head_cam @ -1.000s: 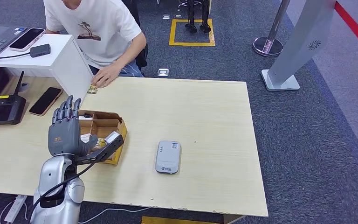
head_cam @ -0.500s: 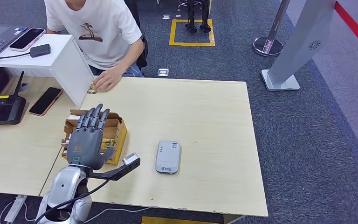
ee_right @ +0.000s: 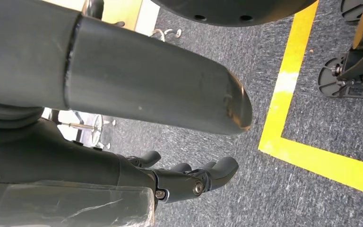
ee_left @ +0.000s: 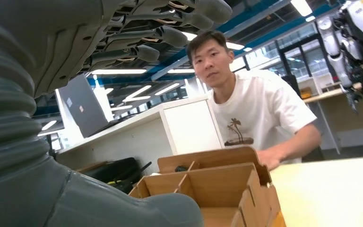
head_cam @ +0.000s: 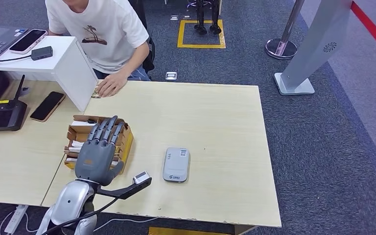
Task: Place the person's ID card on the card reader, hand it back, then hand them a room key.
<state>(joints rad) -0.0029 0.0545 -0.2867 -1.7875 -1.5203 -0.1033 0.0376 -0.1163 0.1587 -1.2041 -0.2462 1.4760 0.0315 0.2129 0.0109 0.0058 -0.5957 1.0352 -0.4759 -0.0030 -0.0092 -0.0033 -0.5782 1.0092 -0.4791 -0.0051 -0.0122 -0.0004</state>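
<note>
Left hand (head_cam: 97, 155) empty, fingers spread, above the cardboard box (head_cam: 126, 138). ID card (head_cam: 97, 92) beyond the box, under the person's hand (head_cam: 110, 83). Reach past the box; right hand (ee_right: 189, 179) hangs loosely curled, empty.

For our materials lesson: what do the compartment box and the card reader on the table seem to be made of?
Box: likely thin plywood or stiff card, matte tan, with slotted tab joints in the left wrist view. Card reader: probably moulded plastic, smooth light grey with rounded corners.

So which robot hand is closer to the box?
Left. The left hand hovers right over the box; the right hand hangs down by the floor.
</note>
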